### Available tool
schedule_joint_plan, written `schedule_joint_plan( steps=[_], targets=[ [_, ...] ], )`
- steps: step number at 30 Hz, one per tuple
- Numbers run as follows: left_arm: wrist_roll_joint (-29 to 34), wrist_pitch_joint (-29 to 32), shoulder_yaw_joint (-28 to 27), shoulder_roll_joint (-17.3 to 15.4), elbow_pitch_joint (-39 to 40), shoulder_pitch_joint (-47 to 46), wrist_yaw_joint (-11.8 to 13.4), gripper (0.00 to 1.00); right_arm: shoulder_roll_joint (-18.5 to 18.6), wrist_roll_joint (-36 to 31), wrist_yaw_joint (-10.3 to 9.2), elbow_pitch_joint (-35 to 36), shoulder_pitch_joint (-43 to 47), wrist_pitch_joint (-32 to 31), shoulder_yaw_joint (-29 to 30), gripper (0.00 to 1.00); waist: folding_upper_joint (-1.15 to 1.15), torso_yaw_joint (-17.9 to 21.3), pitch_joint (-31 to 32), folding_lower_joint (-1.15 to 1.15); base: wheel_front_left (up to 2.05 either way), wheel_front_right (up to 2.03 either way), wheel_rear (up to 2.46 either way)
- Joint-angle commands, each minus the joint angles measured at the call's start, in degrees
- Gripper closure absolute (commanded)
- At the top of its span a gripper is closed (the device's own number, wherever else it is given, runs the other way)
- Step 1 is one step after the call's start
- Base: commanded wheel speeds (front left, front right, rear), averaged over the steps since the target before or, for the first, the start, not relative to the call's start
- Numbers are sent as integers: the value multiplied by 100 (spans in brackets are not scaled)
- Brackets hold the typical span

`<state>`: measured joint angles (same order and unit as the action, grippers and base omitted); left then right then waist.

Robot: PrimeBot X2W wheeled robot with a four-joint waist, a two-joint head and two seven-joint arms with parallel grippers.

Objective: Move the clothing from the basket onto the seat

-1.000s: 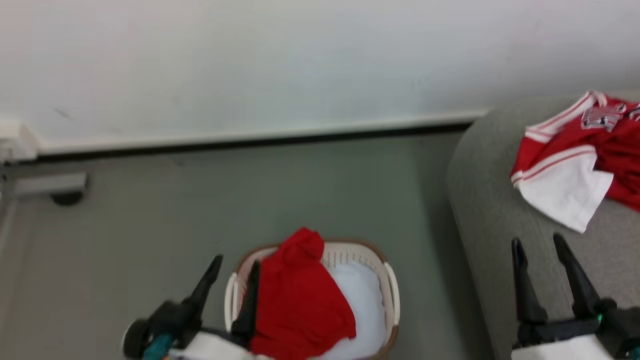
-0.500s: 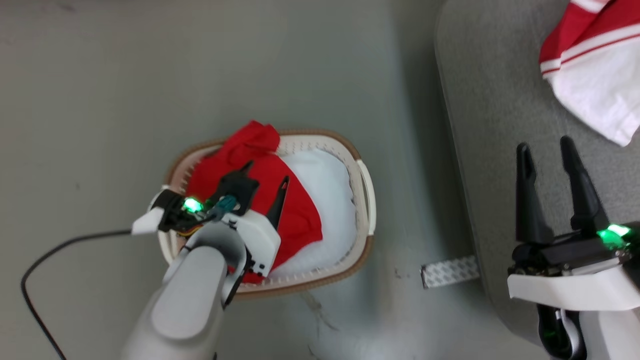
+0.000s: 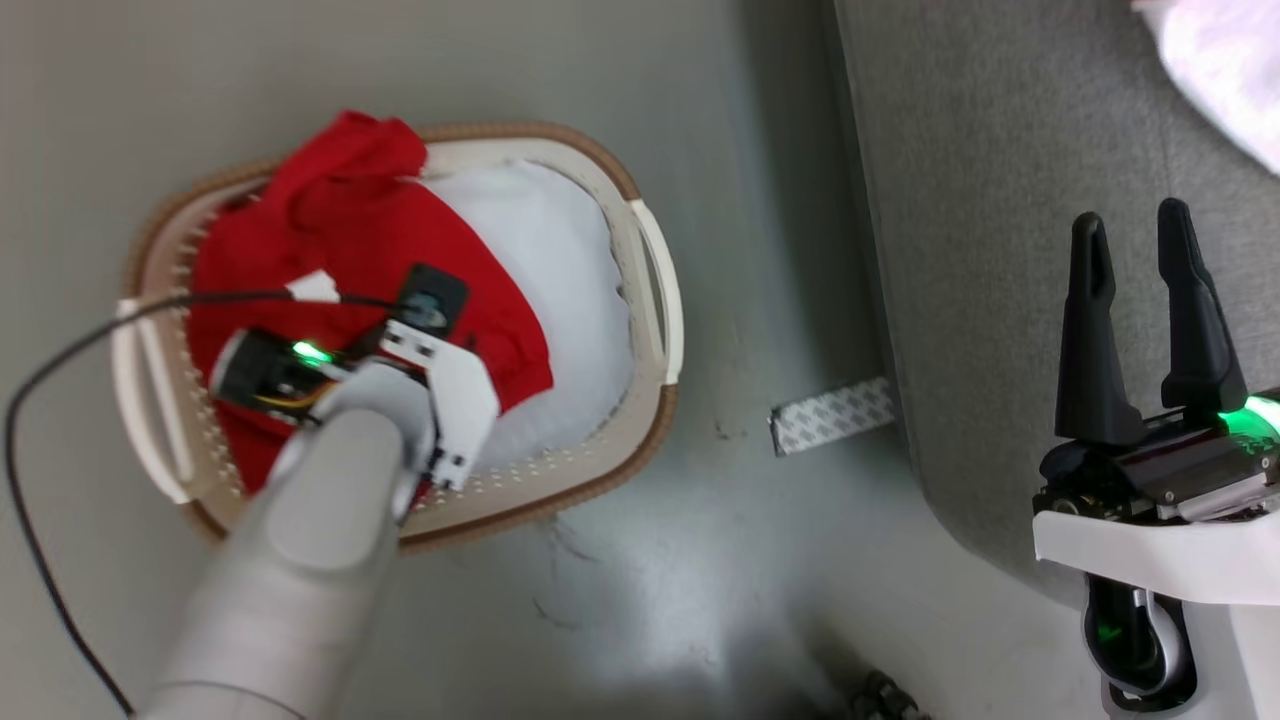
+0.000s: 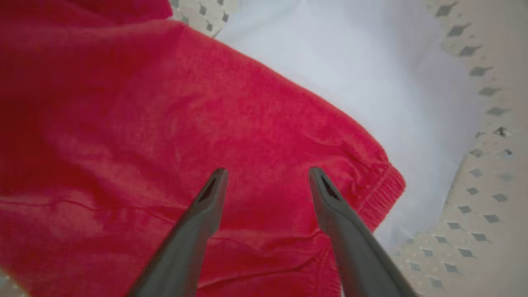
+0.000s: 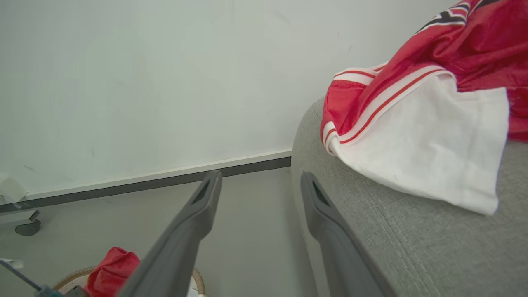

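Observation:
The cream basket [image 3: 590, 160] stands on the floor at the left and holds the plain red garment [image 3: 330, 220] on a white pad [image 3: 560, 260]. My left arm [image 3: 330, 480] reaches down into it. In the left wrist view my left gripper [image 4: 267, 173] is open just above the red garment [image 4: 144, 123], near its ribbed hem, with nothing between the fingers. My right gripper [image 3: 1132, 215] is open and empty over the grey seat [image 3: 980, 250]. The red and white jersey [image 5: 412, 103] lies on the seat [image 5: 412, 247], beyond the right gripper [image 5: 260, 175].
A strip of patterned tape [image 3: 830, 415] lies on the floor between basket and seat. A black cable [image 3: 30, 400] trails left from my left wrist. The wall and dark baseboard [image 5: 165, 177] run behind. The perforated basket wall [image 4: 474, 198] is close beside the left fingers.
The head camera has tilted down, shifting the whole picture. My left arm has dropped into the basket over the red garment, and its fingers now sit under the wrist. The right gripper stays open.

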<state>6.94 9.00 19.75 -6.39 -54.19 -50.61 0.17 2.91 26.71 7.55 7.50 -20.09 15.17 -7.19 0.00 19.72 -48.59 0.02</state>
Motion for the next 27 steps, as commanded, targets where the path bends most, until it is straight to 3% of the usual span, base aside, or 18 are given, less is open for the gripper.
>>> schedule_joint_plan(
  steps=[1,11,12,13,14,15,20,27],
  targets=[
    [105,67,11,-146,-113,-153,40,0,-2,38,-12,78,-89,-4,7,0,0,206,-353,-2,0,0,0],
    [344,362,240,-568,-780,-652,136,0,-3,143,-13,343,-10,-4,58,0,0,333,-1025,-2,0,0,0],
    [350,337,252,-608,-839,-680,149,4,-4,145,-13,355,-5,-3,60,0,0,339,-1060,-2,0,0,0],
    [352,341,263,-637,-913,-691,149,39,-4,153,-13,358,0,-3,70,0,0,343,-1081,-2,0,0,0],
    [355,334,292,-640,-974,-691,127,64,-4,156,-13,358,10,-3,87,0,0,339,-1091,-2,0,0,0],
    [355,285,315,-623,-1002,-681,139,100,-3,154,-13,355,15,-3,101,0,0,332,-1097,-2,0,0,0],
    [303,1,470,-340,-1092,-544,36,100,-3,26,-13,227,-17,-3,162,0,0,166,-897,-2,0,0,0],
    [-10,-704,438,79,-1060,-285,6,100,-1,-207,-13,-36,208,-4,317,0,0,-229,195,-2,0,0,0]
  ],
)
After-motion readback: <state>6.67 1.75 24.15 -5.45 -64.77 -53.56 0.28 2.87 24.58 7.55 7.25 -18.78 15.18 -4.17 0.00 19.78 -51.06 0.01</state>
